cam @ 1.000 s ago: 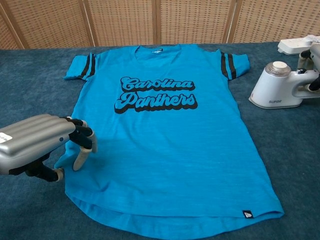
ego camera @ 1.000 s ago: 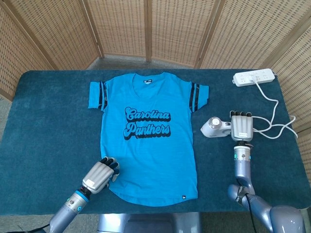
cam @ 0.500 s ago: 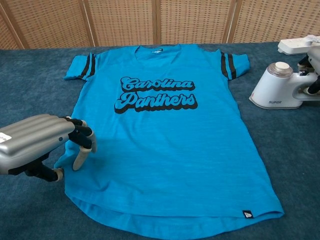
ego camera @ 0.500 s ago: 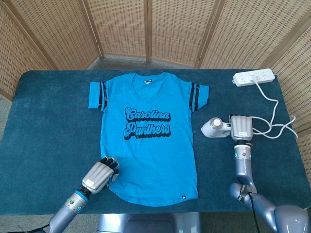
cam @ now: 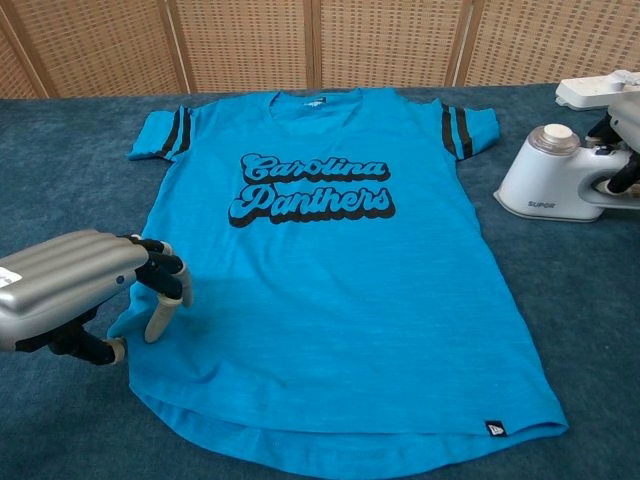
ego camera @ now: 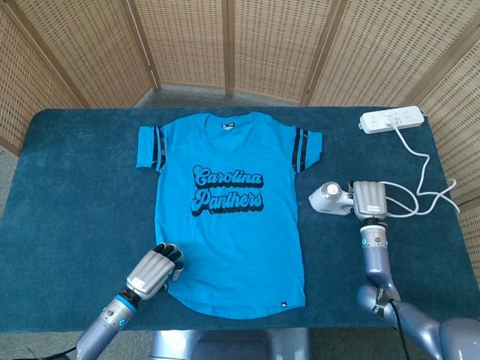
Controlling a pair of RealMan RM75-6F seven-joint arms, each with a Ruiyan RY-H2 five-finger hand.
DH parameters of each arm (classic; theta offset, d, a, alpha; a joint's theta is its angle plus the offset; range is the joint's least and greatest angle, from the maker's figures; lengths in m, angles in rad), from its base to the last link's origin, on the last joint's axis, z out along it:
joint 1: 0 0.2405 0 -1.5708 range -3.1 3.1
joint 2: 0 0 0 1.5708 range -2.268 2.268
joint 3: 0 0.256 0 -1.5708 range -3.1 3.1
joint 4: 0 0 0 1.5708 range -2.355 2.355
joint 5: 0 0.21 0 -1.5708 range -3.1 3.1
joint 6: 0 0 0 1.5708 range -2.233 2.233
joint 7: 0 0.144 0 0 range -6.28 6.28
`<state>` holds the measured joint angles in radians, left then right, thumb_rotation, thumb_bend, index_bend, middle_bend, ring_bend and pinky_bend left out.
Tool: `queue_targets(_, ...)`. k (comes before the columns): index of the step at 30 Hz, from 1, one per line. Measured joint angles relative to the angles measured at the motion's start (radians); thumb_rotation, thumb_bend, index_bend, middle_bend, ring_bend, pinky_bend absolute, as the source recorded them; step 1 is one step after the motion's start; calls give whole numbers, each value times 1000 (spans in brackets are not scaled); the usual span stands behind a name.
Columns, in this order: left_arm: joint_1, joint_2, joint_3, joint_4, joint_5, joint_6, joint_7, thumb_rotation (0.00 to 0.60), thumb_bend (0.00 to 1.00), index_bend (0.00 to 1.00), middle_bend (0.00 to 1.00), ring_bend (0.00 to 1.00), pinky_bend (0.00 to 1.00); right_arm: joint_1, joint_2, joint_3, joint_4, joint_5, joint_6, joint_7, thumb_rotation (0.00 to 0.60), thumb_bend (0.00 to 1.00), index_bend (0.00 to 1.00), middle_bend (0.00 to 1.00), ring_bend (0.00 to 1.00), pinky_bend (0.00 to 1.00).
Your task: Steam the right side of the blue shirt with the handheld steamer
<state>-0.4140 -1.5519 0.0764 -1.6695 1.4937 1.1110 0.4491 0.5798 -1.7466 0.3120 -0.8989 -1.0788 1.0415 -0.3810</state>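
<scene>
Here, a dark teal carpeted table [ego camera: 75, 187] stands before woven wicker screens [ego camera: 225, 45]. The blue short-sleeved shirt [ego camera: 229, 217] lies flat at centre. The right hand [ego camera: 370, 199] grips the white handheld steamer [ego camera: 330, 198], just right of the shirt. The left hand [ego camera: 155, 270], fingers curled, holds the shirt's lower-left side edge.
</scene>
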Motion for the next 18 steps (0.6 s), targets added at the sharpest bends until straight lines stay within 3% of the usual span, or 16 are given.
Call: queue_targets(18, 3, 0, 0, 0, 7, 11, -2, 600, 426, 645, 367, 232, 222, -31, 65, 11, -177, -3, 24, 133, 600, 400, 673, 696, 714, 708)
